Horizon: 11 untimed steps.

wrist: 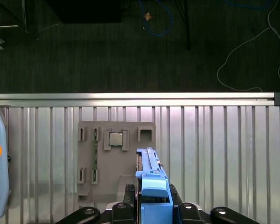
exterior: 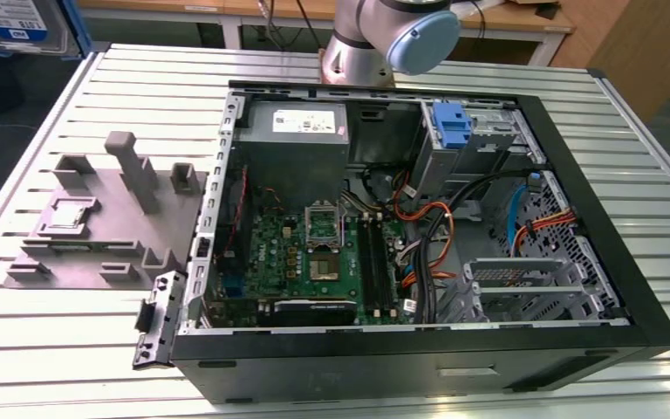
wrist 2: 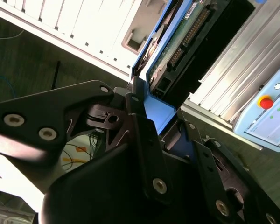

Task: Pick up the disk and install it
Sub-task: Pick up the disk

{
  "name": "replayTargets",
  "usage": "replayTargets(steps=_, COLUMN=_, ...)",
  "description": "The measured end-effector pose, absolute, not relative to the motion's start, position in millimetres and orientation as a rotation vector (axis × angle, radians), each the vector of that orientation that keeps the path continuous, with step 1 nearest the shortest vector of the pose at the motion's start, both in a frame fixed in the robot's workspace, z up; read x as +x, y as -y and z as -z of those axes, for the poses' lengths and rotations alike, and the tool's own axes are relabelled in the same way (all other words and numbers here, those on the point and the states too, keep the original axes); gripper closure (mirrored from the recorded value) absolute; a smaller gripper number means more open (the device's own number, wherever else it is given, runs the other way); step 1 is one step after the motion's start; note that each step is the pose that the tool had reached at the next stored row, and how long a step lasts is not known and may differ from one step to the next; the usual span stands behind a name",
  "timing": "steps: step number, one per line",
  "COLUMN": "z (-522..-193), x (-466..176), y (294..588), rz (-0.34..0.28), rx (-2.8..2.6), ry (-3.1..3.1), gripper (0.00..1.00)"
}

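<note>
The disk (exterior: 15, 26) hangs high at the exterior view's far left, off the table's corner, its white-and-blue label and blue frame showing. In the second wrist view my gripper (wrist 2: 155, 122) is shut on the disk (wrist 2: 177, 42), and the black fingers (wrist 2: 136, 116) clamp its blue carrier frame, with the green circuit board facing the camera. In the first wrist view the disk (wrist: 151, 186) stands edge-on between the fingers of my gripper (wrist: 153, 212), above the slatted table. The open computer case (exterior: 428, 218) lies well away, toward the exterior view's right.
A grey parts fixture (exterior: 91, 227) (wrist: 116, 154) sits on the slatted table (exterior: 32, 349) beside the case. Inside the case are a motherboard (exterior: 311, 253), cables, a blue bracket (exterior: 454, 127) and a metal drive cage (exterior: 522, 284). A teach pendant (wrist 2: 270, 107) lies on the table.
</note>
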State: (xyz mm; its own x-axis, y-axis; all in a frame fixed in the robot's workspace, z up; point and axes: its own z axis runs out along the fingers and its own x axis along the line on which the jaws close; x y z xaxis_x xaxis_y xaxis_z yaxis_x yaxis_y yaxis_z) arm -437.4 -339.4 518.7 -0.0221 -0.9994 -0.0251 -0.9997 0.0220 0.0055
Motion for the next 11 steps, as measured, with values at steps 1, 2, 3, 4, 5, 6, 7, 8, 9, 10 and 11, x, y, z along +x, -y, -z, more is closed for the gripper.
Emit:
replayTargets(steps=1, z=-518.7, x=-437.3, y=340.9, rz=-0.033, rx=-2.187, ry=-2.236, gripper=0.63)
replayTargets(steps=2, z=-518.7, x=-437.4, y=342.4, rz=-0.031, rx=-2.188, ry=-2.237, gripper=0.63)
replayTargets(steps=3, z=-518.7, x=-437.4, y=343.6, rz=-0.029, rx=-2.189, ry=-2.237, gripper=0.63)
replayTargets(steps=4, z=-518.6, x=-437.4, y=344.4, rz=-0.028, rx=-2.189, ry=-2.238, gripper=0.63)
replayTargets(steps=5, z=-518.7, x=-437.3, y=344.7, rz=-0.026, rx=-2.190, ry=-2.239, gripper=0.63)
replayTargets(steps=6, z=-518.6, x=-437.0, y=344.8, rz=-0.025, rx=-2.190, ry=-2.240, gripper=0.63)
replayTargets(steps=7, z=-518.7, x=-436.6, y=344.8, rz=-0.025, rx=-2.191, ry=-2.240, gripper=0.63)
replayTargets(steps=8, z=-518.6, x=-435.8, y=344.9, rz=-0.025, rx=-2.191, ry=-2.239, gripper=0.63)
replayTargets(steps=9, z=-518.7, x=-434.9, y=344.9, rz=-0.025, rx=-2.191, ry=-2.239, gripper=0.63)
replayTargets(steps=10, z=-518.7, x=-433.5, y=344.9, rz=-0.025, rx=-2.191, ry=-2.240, gripper=0.63)
replayTargets(steps=11, z=-518.7, x=-431.8, y=344.9, rz=-0.025, rx=-2.191, ry=-2.240, gripper=0.63)
